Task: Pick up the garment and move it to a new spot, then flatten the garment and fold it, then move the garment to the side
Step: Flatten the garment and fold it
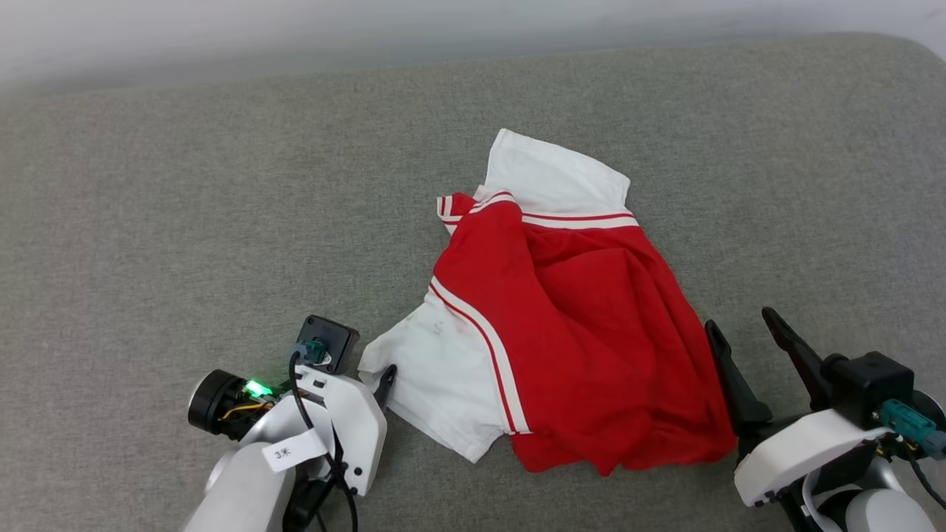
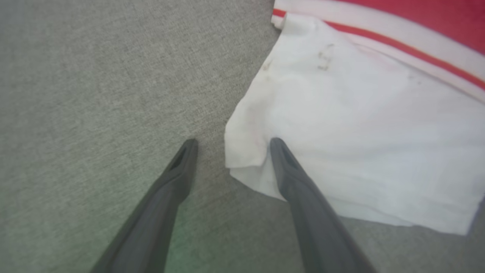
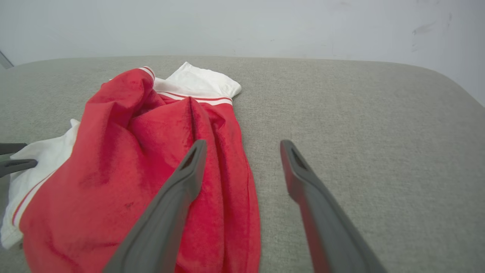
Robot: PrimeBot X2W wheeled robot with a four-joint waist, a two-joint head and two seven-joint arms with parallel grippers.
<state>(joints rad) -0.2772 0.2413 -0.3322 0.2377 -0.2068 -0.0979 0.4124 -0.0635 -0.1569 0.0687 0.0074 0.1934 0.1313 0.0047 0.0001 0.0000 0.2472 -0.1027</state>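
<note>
In the head view the garment (image 1: 576, 325) is lying crumpled at the middle of the grey cushion (image 1: 148, 222). Its red body is running from near to far, with one white sleeve (image 1: 436, 384) spreading out at the near left and the other poking out at the far end. The left gripper (image 1: 384, 386) is sitting at the near-left sleeve's edge, with one dark fingertip showing against the white cloth. The right gripper (image 1: 739, 325) is standing just beside the red body's right edge, fingers spread wide and holding nothing. In the left wrist view the left gripper (image 2: 233, 142) is also gaping wide and empty. It is straddling the sleeve (image 2: 341, 151) corner, with its right finger lying over the white cloth and its left finger over bare cushion (image 2: 94, 94). In the right wrist view the right gripper (image 3: 243, 144) is bracketing the long right edge of the garment (image 3: 132, 163), its left finger hanging over red fabric and its right finger over cushion (image 3: 379, 132). The left gripper (image 3: 32, 153) is peeking in at the far-left sleeve. The left gripper is down at the cloth and the right one is hovering higher, each with an edge lying between its fingers. Closing on those edges is probably what the pick-up is turning on.
</note>
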